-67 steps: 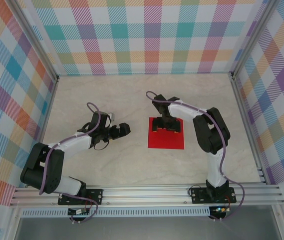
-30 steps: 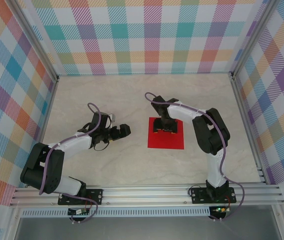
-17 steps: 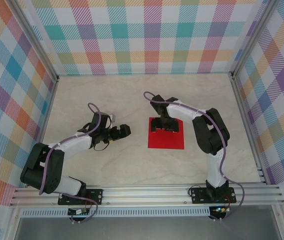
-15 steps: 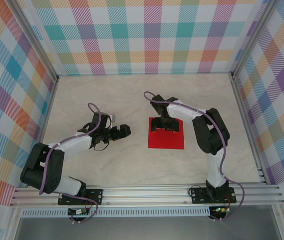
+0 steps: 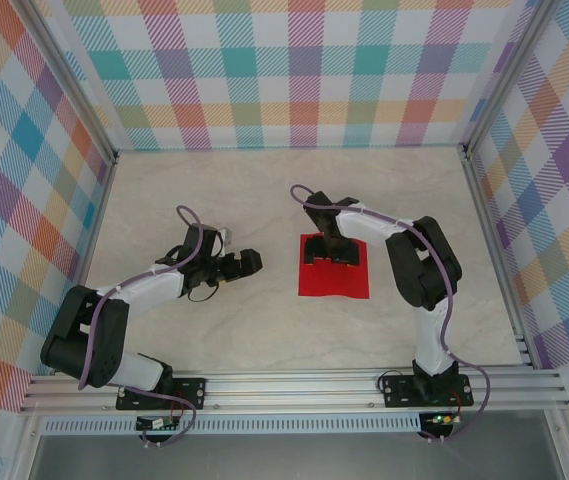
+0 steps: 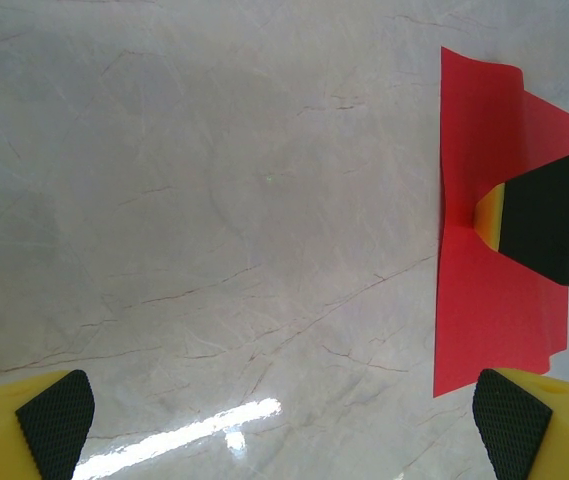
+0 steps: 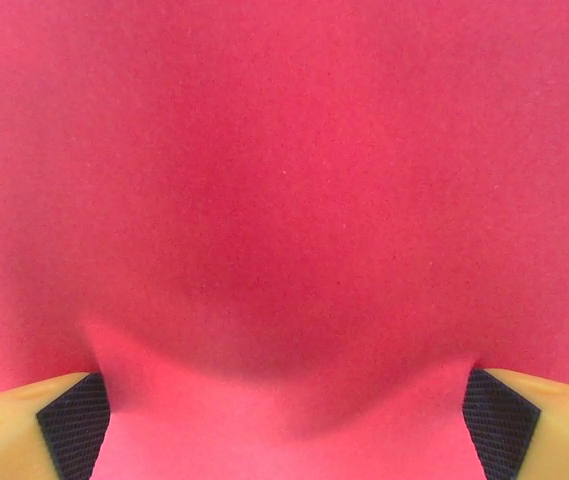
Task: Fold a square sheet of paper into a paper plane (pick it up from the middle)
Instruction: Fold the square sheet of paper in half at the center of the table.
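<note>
Red sheet (image 5: 334, 280) right of centre on table (image 5: 194, 200), humped up between right gripper (image 5: 332, 260) pads, near edge wavy. Lay flat half a second ago; now bows and looks narrower left to right. Pinned by right jaws spread wide, pads on paper, clenching nothing. Left gripper (image 6: 284, 425) open too, empty, over bare table left of sheet. Pale marbled top; bright plaid walls (image 5: 294, 70) around.

On table (image 5: 214, 200): square sheet of paper (image 5: 334, 283), right gripper (image 5: 332, 260) atop it; left gripper (image 5: 251, 262) apart, leftward.
</note>
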Available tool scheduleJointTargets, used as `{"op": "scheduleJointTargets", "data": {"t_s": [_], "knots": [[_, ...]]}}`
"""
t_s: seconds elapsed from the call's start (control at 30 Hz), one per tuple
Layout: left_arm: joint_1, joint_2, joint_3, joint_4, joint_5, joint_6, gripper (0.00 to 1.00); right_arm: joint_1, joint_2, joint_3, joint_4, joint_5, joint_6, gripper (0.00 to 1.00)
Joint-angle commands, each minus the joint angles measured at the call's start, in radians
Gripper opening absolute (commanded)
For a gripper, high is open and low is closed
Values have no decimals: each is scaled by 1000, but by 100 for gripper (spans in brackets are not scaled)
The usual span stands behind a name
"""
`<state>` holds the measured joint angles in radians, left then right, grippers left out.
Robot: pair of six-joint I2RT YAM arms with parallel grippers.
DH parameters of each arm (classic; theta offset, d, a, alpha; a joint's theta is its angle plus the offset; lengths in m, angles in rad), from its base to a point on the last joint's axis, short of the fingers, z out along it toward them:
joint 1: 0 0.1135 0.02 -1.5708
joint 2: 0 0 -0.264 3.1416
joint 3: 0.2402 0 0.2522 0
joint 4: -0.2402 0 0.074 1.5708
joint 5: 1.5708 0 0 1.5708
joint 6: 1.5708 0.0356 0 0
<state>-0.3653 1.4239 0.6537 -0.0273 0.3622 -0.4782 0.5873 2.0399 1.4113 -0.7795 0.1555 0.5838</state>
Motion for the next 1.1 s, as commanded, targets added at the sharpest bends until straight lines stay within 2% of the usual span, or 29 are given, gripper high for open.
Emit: {"op": "scheduleJointTargets", "data": {"t_s": [0.0,0.17,0.27,0.5,0.7,0.97,1.0,1.07], "knots": [[-18,1,11,-20,25,17,100,11,122,-86,-7,-36,27,92],[-20,-3,11,-24,24,15,100,11,80,-59,-3,-63,4,88],[-20,-4,11,-27,22,15,100,11,42,-38,3,-87,-2,83],[-20,-17,10,-38,14,17,100,11,-27,-3,-11,-102,-4,55],[-20,-33,10,-51,2,19,100,11,-127,-19,18,-162,7,41],[-20,-166,-25,-75,-141,-36,100,11,-279,-119,304,-497,122,38],[-20,-188,-25,-87,-149,-37,100,10,-288,-122,330,-524,132,37],[-20,-220,-23,-108,-159,-34,100,4,-300,-109,294,-478,137,38]]}}
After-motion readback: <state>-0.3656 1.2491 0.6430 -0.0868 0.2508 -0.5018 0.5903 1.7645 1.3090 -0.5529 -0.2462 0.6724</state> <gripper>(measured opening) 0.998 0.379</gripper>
